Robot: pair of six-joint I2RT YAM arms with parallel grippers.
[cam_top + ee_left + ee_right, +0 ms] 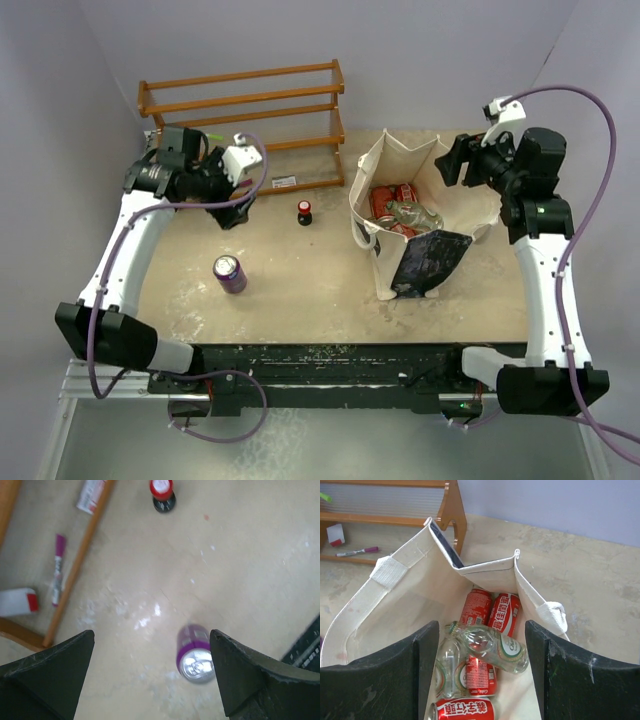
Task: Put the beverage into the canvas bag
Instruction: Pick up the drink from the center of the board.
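The purple can (229,273) I want stands on the worktop (300,290), well left of the canvas bag (385,160). My left jaws gape wide and empty, with the can's silver top showing between them in the wrist view. My right jaws are parted and empty over the bag's mouth. Only that wrist shows the red cans (505,614) and clear bottles (492,647) clearly. A wooden rack (245,100) stands against pale walls.

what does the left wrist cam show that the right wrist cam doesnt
Left wrist only: the purple can upright on the table, and a small red-capped bottle. Right wrist only: the canvas bag, open, with red cans and clear bottles inside. Both: the wooden rack, a pink marker by it, and the table.
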